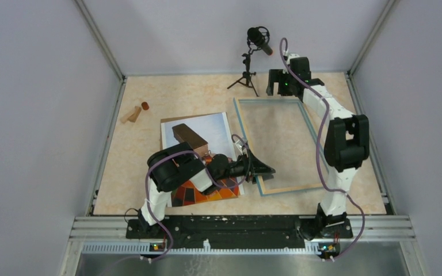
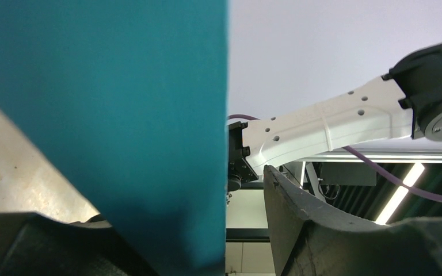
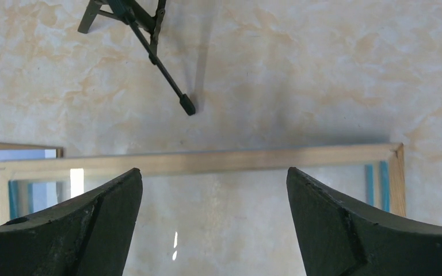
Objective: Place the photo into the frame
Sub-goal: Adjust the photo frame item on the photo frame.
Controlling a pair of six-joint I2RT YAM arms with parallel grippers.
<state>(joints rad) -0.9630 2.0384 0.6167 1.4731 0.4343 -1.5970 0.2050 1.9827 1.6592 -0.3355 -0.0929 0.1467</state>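
Observation:
The frame (image 1: pixel 276 190) is held up off the table at centre right, with its light wood side up and a clear pane. The photo (image 1: pixel 204 129), an orange checkered balloon on pale sky, lies flat just left of it. My left gripper (image 1: pixel 265 169) is at the frame's left rail near the front corner. In the left wrist view the rail's blue face (image 2: pixel 121 115) sits between the open gripper's (image 2: pixel 149 192) fingers, with a gap to the right finger (image 2: pixel 305 230). My right gripper (image 1: pixel 277 89) hovers open and empty (image 3: pixel 213 172) over the frame's far rail (image 3: pixel 207 161).
A microphone on a small tripod (image 1: pixel 253 57) stands at the back, just beyond the frame; one of its legs (image 3: pixel 167 75) shows in the right wrist view. Small wooden pieces (image 1: pixel 135 112) lie at the far left. Grey walls enclose the table.

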